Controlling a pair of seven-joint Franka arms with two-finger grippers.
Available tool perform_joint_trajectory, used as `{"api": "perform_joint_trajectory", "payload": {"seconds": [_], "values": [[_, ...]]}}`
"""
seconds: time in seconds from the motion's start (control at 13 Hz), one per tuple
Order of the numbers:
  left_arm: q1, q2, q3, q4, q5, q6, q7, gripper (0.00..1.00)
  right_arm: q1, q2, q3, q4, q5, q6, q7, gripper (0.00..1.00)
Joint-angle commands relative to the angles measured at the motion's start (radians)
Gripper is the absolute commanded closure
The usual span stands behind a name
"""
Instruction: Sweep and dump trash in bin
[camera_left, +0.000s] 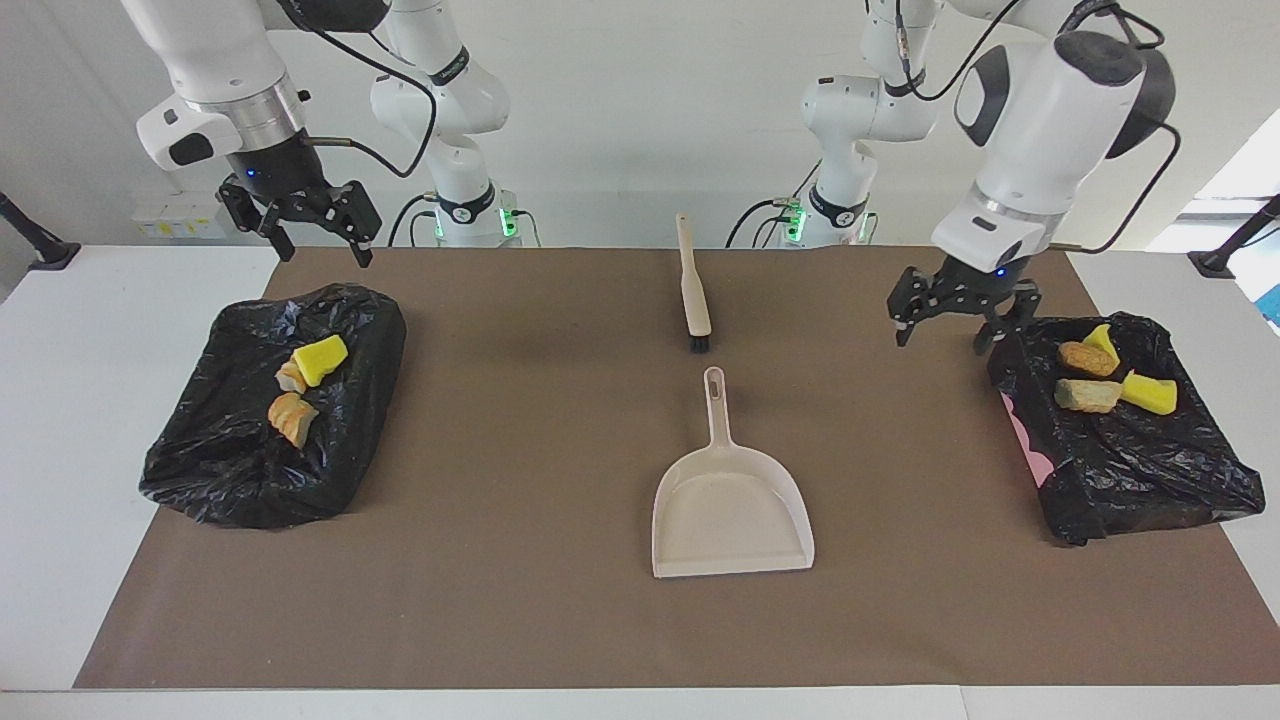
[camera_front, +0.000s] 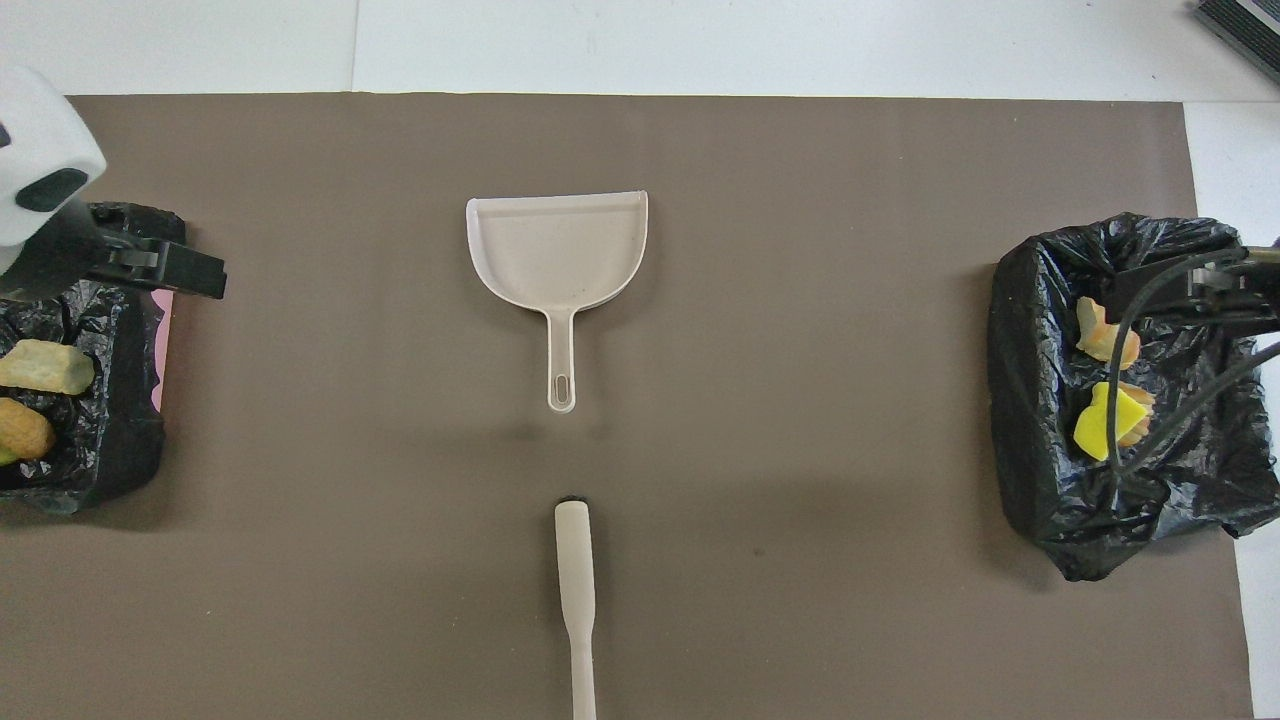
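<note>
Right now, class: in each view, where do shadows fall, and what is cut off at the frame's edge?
Facing view: soft shadow on the mat beside the brush; both arms' tops cropped. Overhead view: faint shadow below the dustpan handle; the left arm's bin and brush handle cropped.

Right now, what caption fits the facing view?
Dustpan and brush lie idle; trash fills both bins.
</note>
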Motion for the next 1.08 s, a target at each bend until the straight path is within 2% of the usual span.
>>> {"api": "perform_joint_trajectory", "payload": {"seconds": [0.0,0.23,1.0], "values": [[0.015,-0.033,-0.009,0.042,0.014,-0.094,0.021,0.00,-0.009,-0.017,0.001,-0.014,0.021,-0.013,-0.013,0.00],[0.015,-0.094,-0.012,-0.006,0.011,-0.098,0.045,0.00,-0.009,-0.017,0.001,-0.014,0.021,-0.013,-0.013,0.00],[0.043,-0.097,-0.014,-0.009,0.001,-0.111,0.031,0.00,-0.009,-0.017,-0.001,-0.014,0.021,-0.013,-0.013,0.00]]}}
